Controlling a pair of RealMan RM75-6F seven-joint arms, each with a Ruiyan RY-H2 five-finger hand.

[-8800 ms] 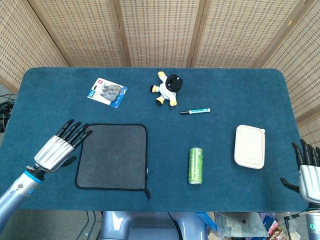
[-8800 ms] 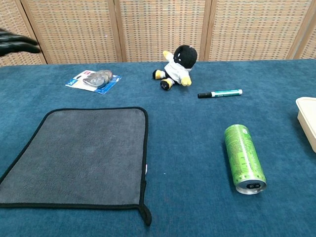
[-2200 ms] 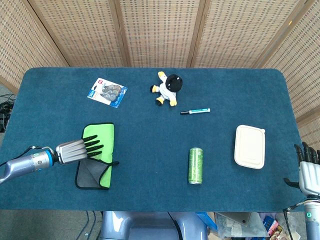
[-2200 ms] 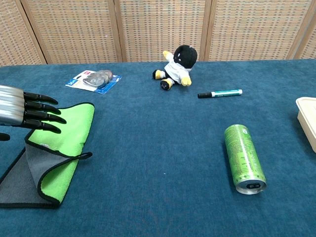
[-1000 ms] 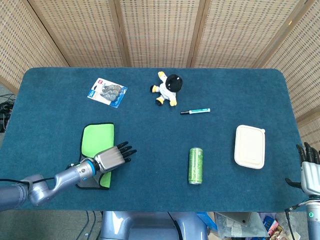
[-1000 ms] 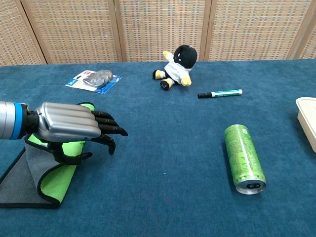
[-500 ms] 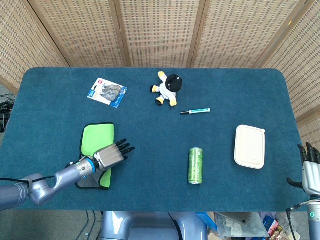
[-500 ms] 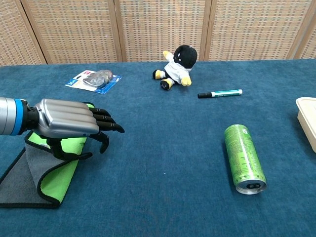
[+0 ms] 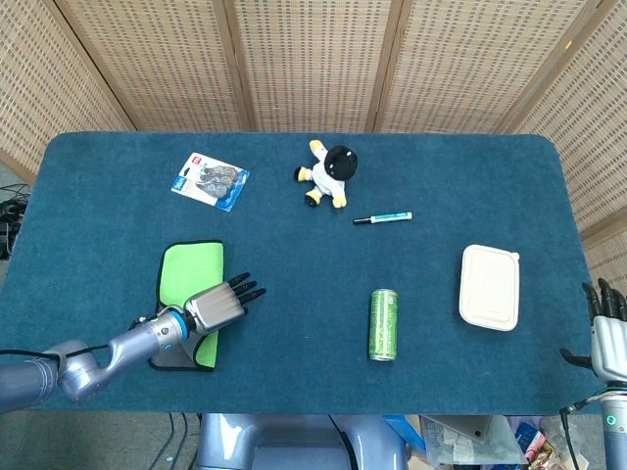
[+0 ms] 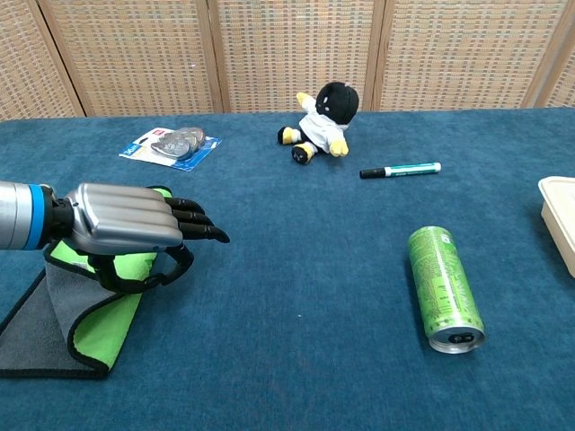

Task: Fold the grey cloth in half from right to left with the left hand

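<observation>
Grey cloth with green underside: lies folded on the blue surface. Left hand: fingers half closed, pinching its edge. Step: fold complete; next, likely withdrawal.

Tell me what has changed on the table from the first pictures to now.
The grey cloth was folded right to left, so its green underside faces up. The left hand went from the cloth's left edge to above its right edge, pinching that edge. The can, toy, marker and box stayed put; the right hand shifted slightly.
</observation>
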